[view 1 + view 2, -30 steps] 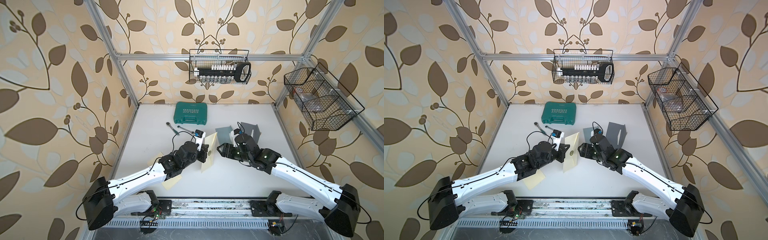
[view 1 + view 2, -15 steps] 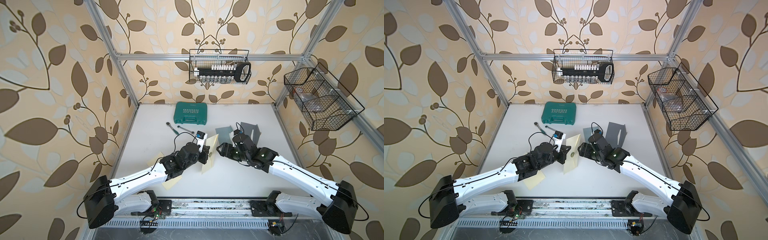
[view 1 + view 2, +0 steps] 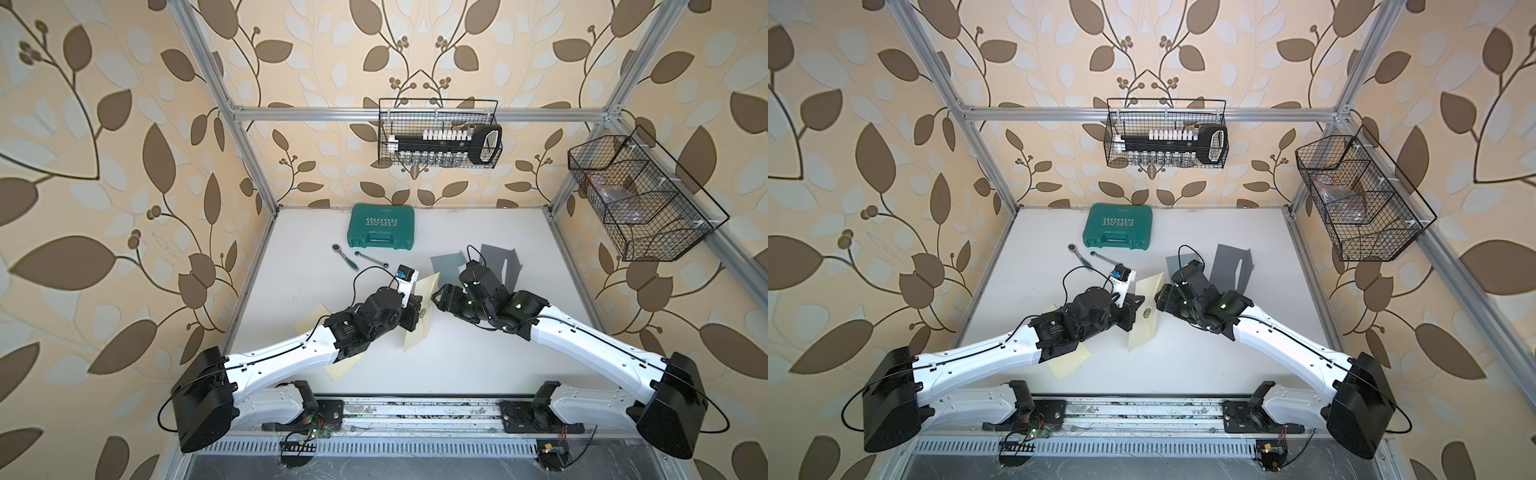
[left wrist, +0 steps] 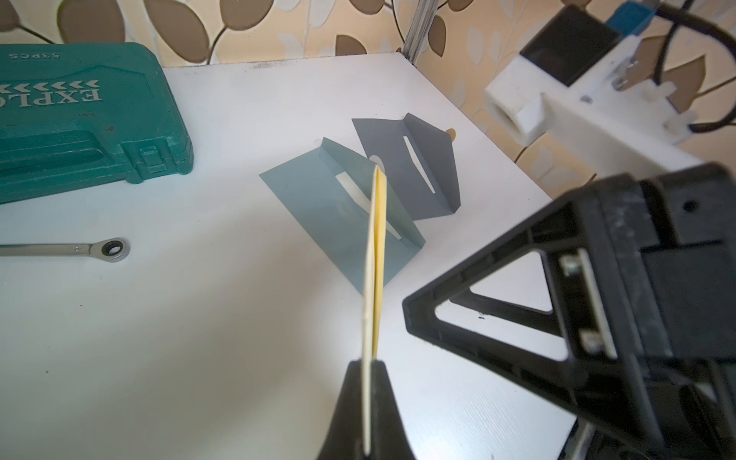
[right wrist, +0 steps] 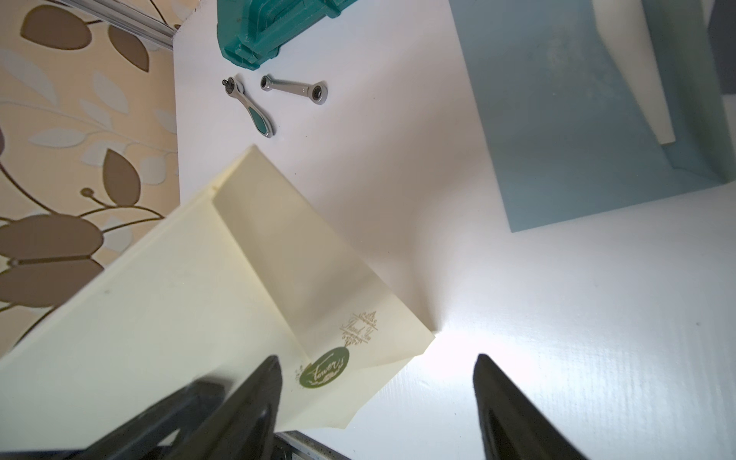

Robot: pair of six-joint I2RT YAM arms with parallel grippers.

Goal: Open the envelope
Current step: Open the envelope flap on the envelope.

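I have the left tool (image 4: 368, 398) clamped shut on one edge of the cream envelope (image 4: 374, 259), holding it upright instead of flat on the tabletop (image 4: 199, 318). I judge that is the point of the grip. Lying flat, thin paper gives a finger nothing to get under. Stood on edge, it turns its flap (image 5: 302, 255) toward the other arm. I cannot tell whether its lower corner touches the tabletop or hangs just above it.

The right tool (image 5: 378, 362) faces that flap side with its jaws wide apart and nothing between them gripped. In the right wrist view 1 finger overlaps the envelope's face, but I cannot tell if it touches. The round green sticker (image 5: 324, 372) that seals the flap to the body sits between the 2 fingers, so the tool looks aimed at the seal. The flap is not yet free there, though its far end seems to stand a little off the body.

Behind, a blue-grey envelope (image 4: 338, 207) and a dark grey envelope (image 4: 414, 171) lie on the tabletop with their flaps already up, well clear of the working space. The green case (image 3: 382, 226) and 2 wrenches (image 3: 359, 257) sit farther back, out of reach of either arm's next move.
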